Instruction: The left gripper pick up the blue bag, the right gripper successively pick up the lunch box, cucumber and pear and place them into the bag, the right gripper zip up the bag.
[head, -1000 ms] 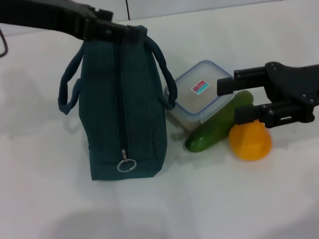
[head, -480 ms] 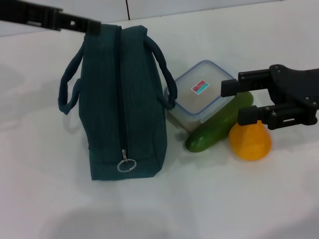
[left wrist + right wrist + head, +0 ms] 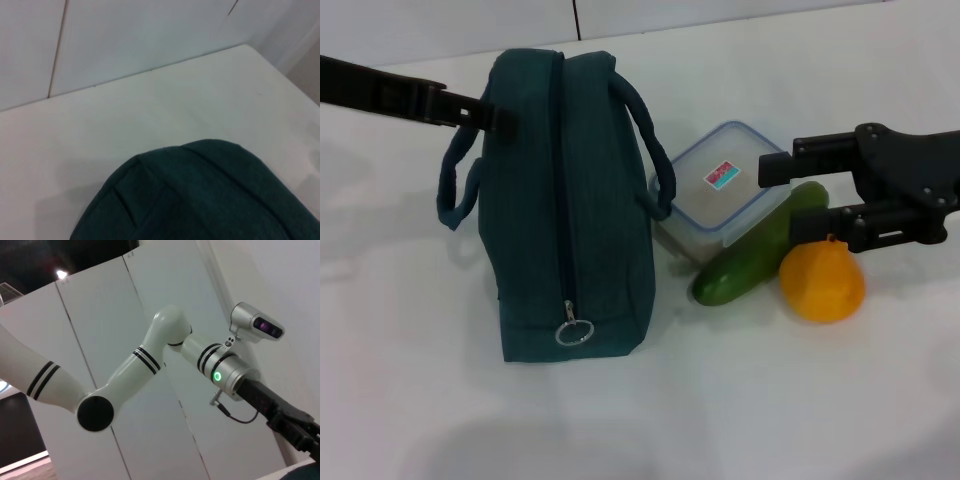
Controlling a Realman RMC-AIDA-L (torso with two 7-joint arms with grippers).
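Note:
The blue bag (image 3: 570, 200) stands on the white table with its zipper ring pull (image 3: 575, 330) at the near end. Its teal fabric (image 3: 200, 200) fills the low part of the left wrist view. My left gripper (image 3: 498, 114) reaches in from the left, against the bag's upper far side by the left handle. The lunch box (image 3: 720, 185) lies right of the bag. The cucumber (image 3: 745, 258) leans along its near edge, and the pear (image 3: 823, 283) sits beside the cucumber. My right gripper (image 3: 778, 200) hovers open over the lunch box's right corner and the cucumber, holding nothing.
The white table (image 3: 720, 400) stretches wide in front and to the left. A wall (image 3: 125, 35) rises behind the table's far edge. The right wrist view shows my white left arm (image 3: 150, 355) and its dark hand (image 3: 295, 427).
My left gripper has drawn back from over the bag's top to the left and lower, beside the left handle. The right gripper has barely shifted. The objects have not moved.

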